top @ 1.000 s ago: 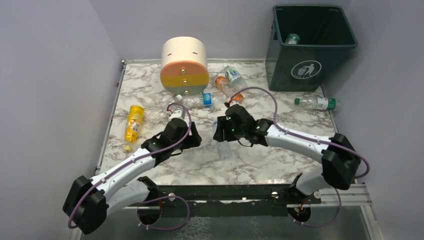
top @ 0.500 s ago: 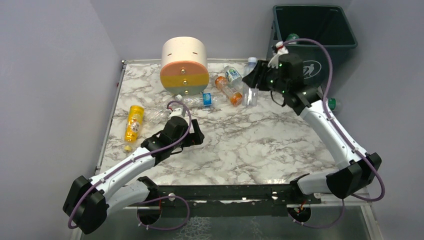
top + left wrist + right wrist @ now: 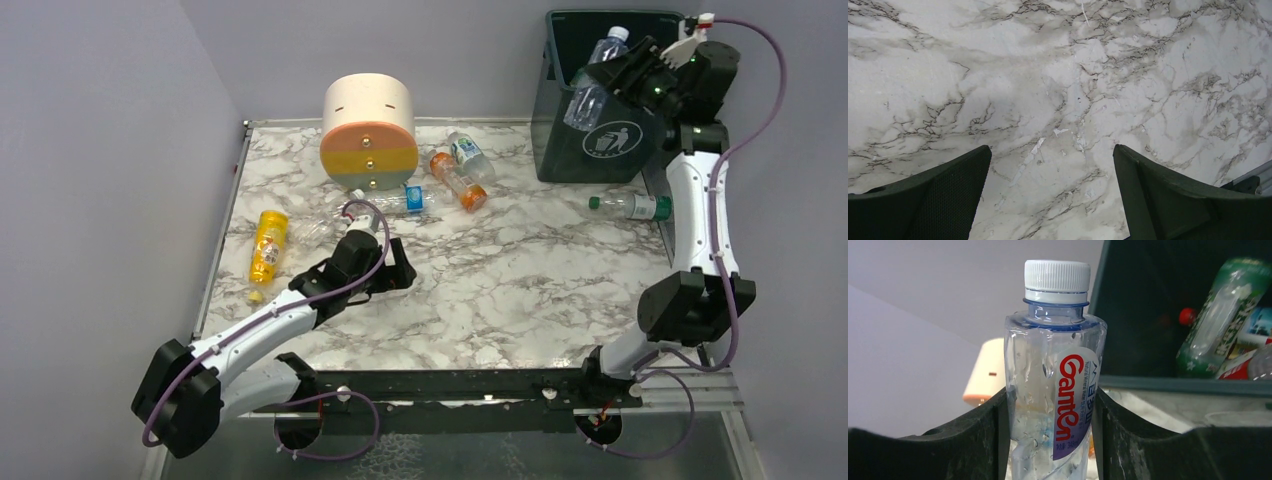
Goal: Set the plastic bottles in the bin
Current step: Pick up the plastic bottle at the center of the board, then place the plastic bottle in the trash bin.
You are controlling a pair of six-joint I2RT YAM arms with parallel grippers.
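One clear bottle (white cap, red-lettered label), clamped at mid-body in the right gripper, whose fingers press snug against both its sides.
Position: raised at the front-left corner of the bin, about level with the rim.
Long axis: near upright, cap uppermost and leaning toward the bin's mouth.
In the right wrist view the opening lies to the bottle's right, past the rim, with a green-labelled bottle already inside. Whether the held bottle's base is clear of the rim cannot be told.
Judged need: a short carry inward over the mouth before letting go.

Left gripper: spread wide, empty, low over bare tabletop.
Nearest loose stock: blue-labelled bottle just beyond it, yellow bottle to its left.
Green-capped bottle, lying crosswise near the bin, sits on the right arm's side.
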